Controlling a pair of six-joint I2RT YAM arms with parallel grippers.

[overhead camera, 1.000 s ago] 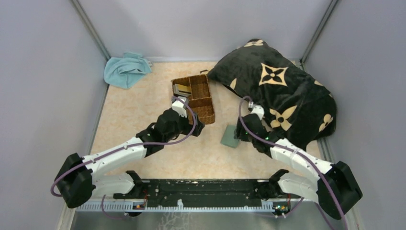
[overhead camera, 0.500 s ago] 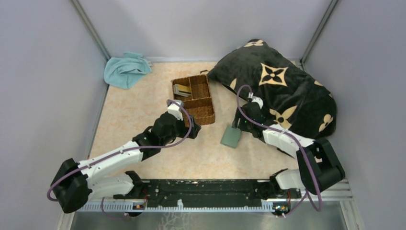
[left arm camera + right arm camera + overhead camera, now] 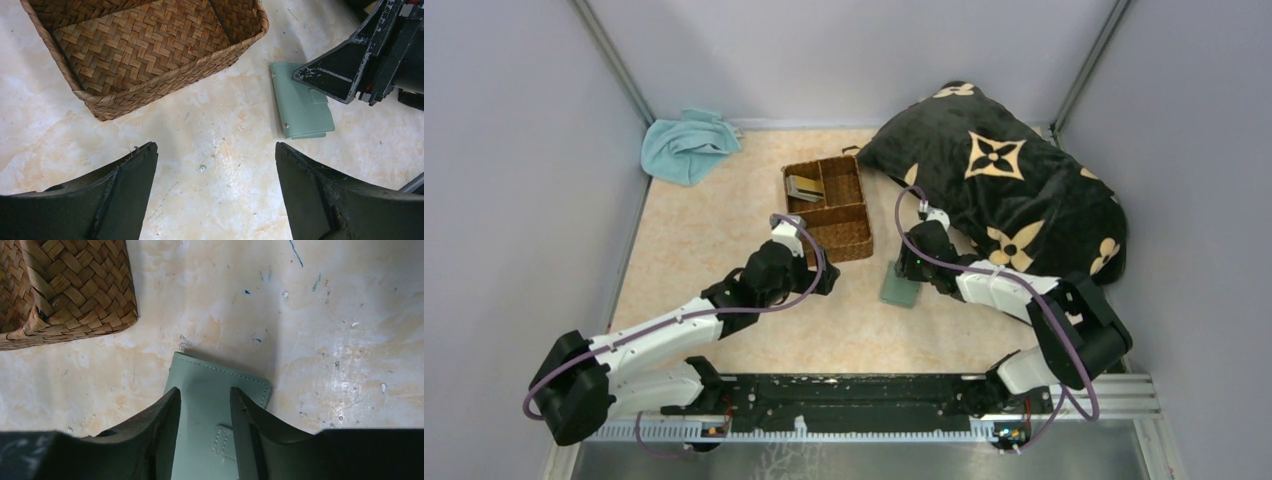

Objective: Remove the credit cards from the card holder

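The grey-green card holder (image 3: 900, 288) lies closed and flat on the table, right of the basket. It also shows in the left wrist view (image 3: 302, 107) and the right wrist view (image 3: 210, 415). My right gripper (image 3: 911, 264) hovers right over it, jaws a narrow gap apart above its face (image 3: 205, 392), not clamped on it. My left gripper (image 3: 824, 277) is wide open and empty (image 3: 215, 145) over bare table just left of the holder. A small stack of grey and tan credit cards (image 3: 804, 186) lies in the basket's back-left compartment.
The brown wicker basket (image 3: 856, 232) stands mid-table; its near compartment (image 3: 150, 45) holds nothing. A black pillow with tan flowers (image 3: 1014, 180) fills the back right. A light-blue towel (image 3: 686, 143) lies in the back left corner. Grey walls close in both sides.
My right arm has swung left and come over the card holder, which shifted slightly left. My left gripper has drawn back a little from the basket.
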